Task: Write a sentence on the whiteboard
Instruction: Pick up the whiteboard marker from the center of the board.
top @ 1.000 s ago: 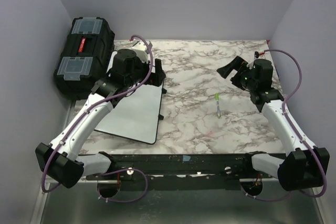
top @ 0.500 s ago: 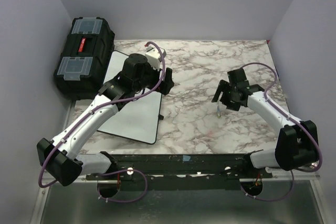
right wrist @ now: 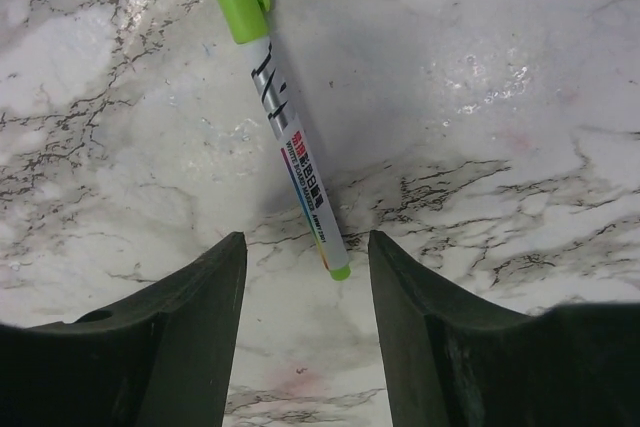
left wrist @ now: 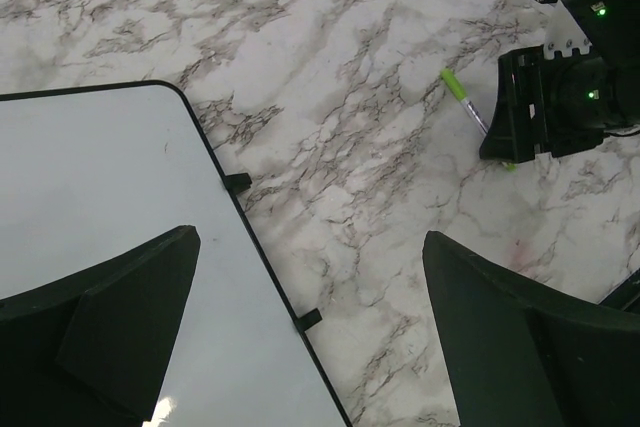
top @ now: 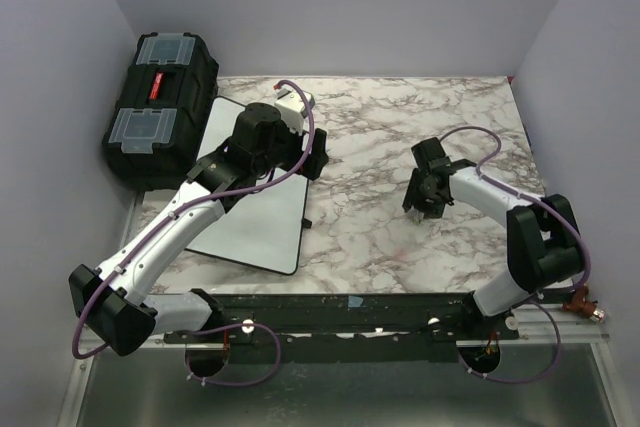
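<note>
The whiteboard [top: 262, 219] lies flat on the left of the marble table, and its white face [left wrist: 100, 177] shows no sentence where I can see it. My left gripper [top: 315, 159] hovers open over the board's right rim [left wrist: 310, 237], holding nothing. A marker with a green cap [right wrist: 290, 137] lies on the marble at centre right, also seen in the left wrist view [left wrist: 462, 97]. My right gripper [top: 422, 205] is lowered over it. Its jaws [right wrist: 306, 237] stand apart on either side of the marker's rear end with a gap on both sides.
A black toolbox [top: 160, 107] with clear lid compartments stands at the back left, beside the board. Lilac walls close in the left, back and right sides. Two small black clips [left wrist: 238, 182] stick out from the board's right rim.
My right arm has swung in and down onto the marker, and its jaws have narrowed around the marker's end. The left arm shifted slightly right early on, then held still.
</note>
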You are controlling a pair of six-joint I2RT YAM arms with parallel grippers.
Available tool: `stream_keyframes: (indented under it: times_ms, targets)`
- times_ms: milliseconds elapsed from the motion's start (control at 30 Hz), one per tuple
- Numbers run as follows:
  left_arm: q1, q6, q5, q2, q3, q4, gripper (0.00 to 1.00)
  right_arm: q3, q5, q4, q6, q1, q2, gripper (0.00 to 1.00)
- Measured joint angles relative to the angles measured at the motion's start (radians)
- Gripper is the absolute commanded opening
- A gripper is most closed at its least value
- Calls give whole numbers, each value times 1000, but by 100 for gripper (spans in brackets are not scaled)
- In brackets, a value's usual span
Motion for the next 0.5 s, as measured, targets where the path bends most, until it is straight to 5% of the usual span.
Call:
stream_keyframes:
  times_ms: [300, 500]
  targets:
    - [0, 0, -13, 0, 0, -10, 96, 14, 46, 6, 2, 5, 67, 41]
    - [0, -3, -35, 2, 2, -40, 96, 42, 71, 3, -9, 6, 93, 4]
